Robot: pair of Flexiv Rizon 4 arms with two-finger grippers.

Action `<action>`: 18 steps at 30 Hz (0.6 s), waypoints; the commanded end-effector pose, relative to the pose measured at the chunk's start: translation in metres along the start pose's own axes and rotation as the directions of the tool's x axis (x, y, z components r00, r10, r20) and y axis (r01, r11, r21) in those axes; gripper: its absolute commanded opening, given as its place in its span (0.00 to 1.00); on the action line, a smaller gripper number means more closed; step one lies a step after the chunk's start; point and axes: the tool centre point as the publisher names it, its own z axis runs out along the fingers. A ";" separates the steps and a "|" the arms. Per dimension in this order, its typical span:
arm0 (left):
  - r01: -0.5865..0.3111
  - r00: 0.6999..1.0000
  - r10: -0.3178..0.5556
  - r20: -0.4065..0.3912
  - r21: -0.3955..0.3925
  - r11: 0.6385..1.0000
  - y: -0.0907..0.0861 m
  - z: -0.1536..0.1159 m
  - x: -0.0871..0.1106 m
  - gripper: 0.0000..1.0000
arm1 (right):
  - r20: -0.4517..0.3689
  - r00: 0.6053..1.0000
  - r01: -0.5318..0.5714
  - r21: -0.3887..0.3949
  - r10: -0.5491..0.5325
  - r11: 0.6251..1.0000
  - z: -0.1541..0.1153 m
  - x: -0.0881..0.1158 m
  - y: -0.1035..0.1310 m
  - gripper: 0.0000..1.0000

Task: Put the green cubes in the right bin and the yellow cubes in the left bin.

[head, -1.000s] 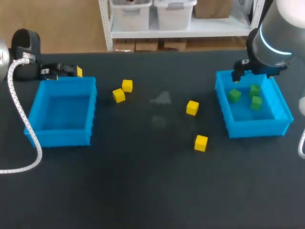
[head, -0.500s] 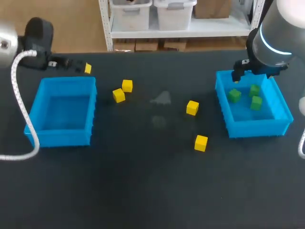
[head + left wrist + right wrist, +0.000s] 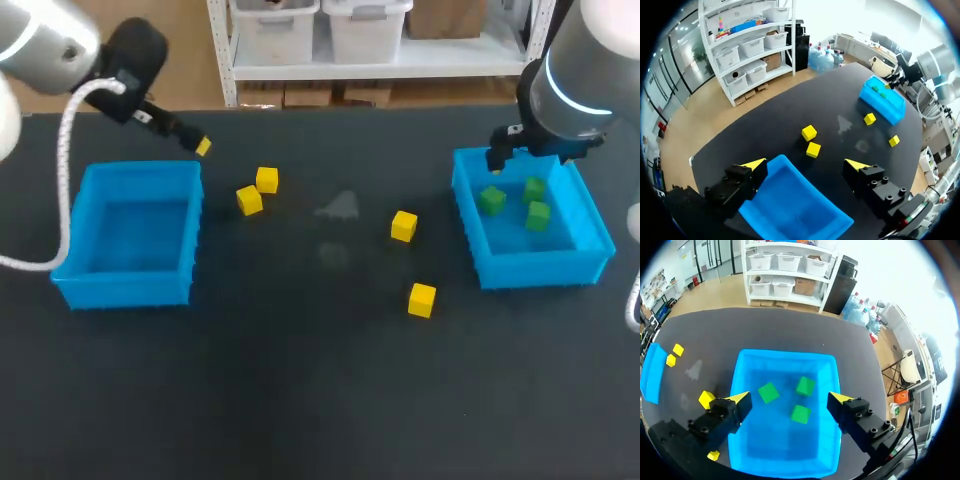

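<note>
Four yellow cubes [image 3: 403,226] loose on the tabletop [image 3: 300,380], three green cubes [image 3: 769,392] in the right bin [image 3: 540,268], left pincer [image 3: 805,164] apart by the left bin [image 3: 125,285], right pincer [image 3: 790,397] apart above the right bin

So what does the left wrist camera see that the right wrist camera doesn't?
Only the left wrist camera shows the inside of the left bin close up, and the right arm at the right bin. Only the right wrist camera shows three green cubes plainly, lying in the right bin. Both show the four yellow cubes on the table, outside either bin.
</note>
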 end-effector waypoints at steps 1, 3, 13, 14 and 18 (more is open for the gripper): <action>-0.019 0.981 0.017 -0.194 -0.007 1.000 -0.003 0.015 -0.013 1.00 | 0.001 1.000 0.000 -0.001 0.000 1.000 0.000 0.001 -0.001 1.00; -0.045 0.974 0.042 -0.223 -0.008 0.999 -0.006 0.021 -0.013 1.00 | 0.001 1.000 0.000 -0.001 0.000 1.000 0.000 0.001 -0.001 1.00; -0.126 0.951 0.129 -0.280 0.031 0.992 -0.023 0.043 -0.006 1.00 | 0.001 1.000 0.000 -0.001 0.000 1.000 0.000 0.001 -0.001 1.00; -0.128 0.950 0.132 -0.282 0.033 0.991 -0.024 0.045 -0.005 1.00 | 0.001 1.000 0.000 -0.001 0.000 1.000 0.000 0.001 -0.001 1.00; -0.128 0.941 0.140 -0.308 0.058 0.990 -0.026 0.053 -0.003 1.00 | 0.001 1.000 0.000 -0.001 0.000 1.000 0.000 0.001 -0.001 1.00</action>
